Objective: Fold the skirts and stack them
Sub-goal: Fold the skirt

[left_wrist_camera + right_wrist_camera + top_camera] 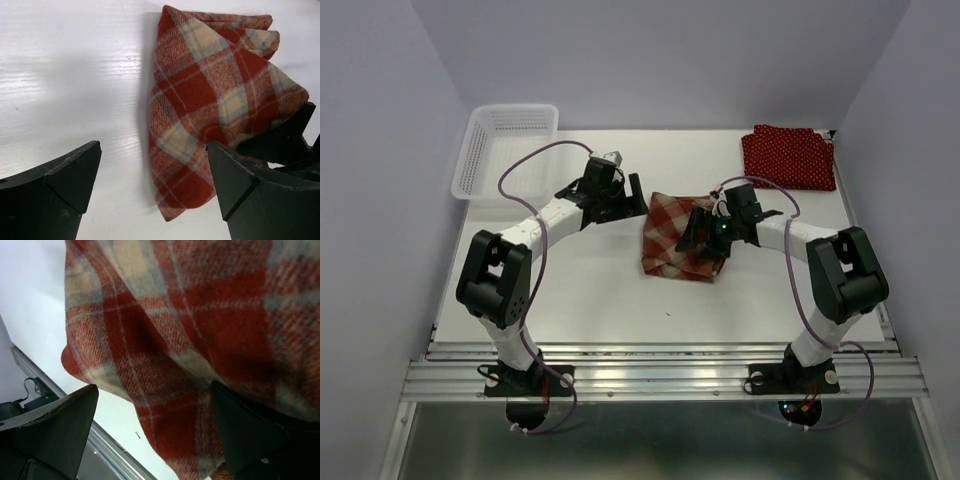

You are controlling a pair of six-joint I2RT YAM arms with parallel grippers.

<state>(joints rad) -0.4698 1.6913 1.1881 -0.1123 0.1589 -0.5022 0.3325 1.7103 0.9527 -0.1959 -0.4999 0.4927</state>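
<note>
Right now I see the plaid skirt (672, 240) lying folded near the middle of the table (590, 290), a little toward the right edge. My left gripper (632, 203) sits just beside its left edge with its jaws spread wide and nothing held between them. My right gripper (705, 233) is over the skirt's right side, its jaws also spread. In the right wrist view the plaid cloth drapes across the gap and under one finger (250, 435), not pinched. A dark red polka-dot skirt (788, 156) lies folded in the far right corner; I cannot tell whether one or two lie there. The white basket (480, 150) stands in the far left corner.
</note>
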